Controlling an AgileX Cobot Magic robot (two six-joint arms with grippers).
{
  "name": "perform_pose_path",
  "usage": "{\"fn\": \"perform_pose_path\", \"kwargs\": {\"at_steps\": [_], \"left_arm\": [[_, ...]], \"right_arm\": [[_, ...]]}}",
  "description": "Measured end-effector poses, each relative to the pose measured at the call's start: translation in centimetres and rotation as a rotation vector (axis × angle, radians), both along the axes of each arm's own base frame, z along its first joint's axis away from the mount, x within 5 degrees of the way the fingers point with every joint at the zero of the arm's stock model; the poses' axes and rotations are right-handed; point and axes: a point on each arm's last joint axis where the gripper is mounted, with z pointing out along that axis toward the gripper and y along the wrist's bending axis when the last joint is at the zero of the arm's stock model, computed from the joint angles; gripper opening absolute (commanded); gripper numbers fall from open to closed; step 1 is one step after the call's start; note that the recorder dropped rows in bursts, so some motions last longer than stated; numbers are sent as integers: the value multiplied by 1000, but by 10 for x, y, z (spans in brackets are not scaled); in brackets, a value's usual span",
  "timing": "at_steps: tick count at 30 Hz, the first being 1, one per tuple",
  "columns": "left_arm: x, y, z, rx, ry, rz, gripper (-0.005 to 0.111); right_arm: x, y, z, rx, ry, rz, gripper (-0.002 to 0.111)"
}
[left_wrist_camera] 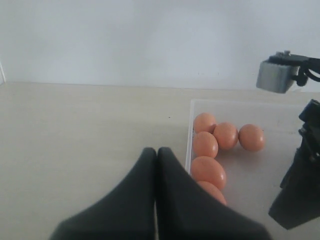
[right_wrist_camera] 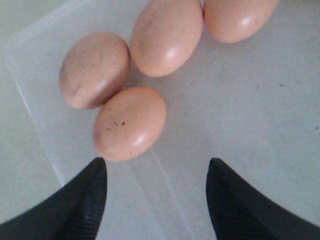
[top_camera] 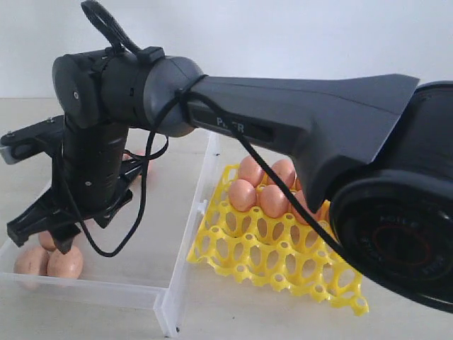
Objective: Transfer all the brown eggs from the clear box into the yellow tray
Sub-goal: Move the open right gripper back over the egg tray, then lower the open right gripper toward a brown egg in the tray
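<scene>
Wide-open, empty right gripper (right_wrist_camera: 157, 172) above brown eggs (right_wrist_camera: 130, 122) (smooth, brittle, probably slippery); grasp gently across short axis.

Clear box (top_camera: 92, 290) far end & some brown eggs (top_camera: 65, 263) behind R arm (top_camera: 304, 120)

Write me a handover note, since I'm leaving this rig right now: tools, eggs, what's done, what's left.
Left tool: shut, empty, over the table beside the clear box.
Right tool: open, empty, poised over brown eggs in the box.
Done: several eggs sit in one corner of the yellow tray; the right arm hides part of it.
Left: at least six eggs lie in the box; most visible tray cups stand empty.
</scene>
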Motion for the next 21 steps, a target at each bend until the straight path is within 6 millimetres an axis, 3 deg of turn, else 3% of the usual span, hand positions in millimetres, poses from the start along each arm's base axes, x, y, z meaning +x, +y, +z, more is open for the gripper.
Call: {"fn": "perform_pose_path", "kwargs": {"at_steps": [12,21], "left_arm": [[0,0,0,0,0,0,-4],[0,0,0,0,0,0,-4]], "right_arm": [[0,11,5,121,96,-234,56],[2,15,-24,84,205,-425,56]]}}
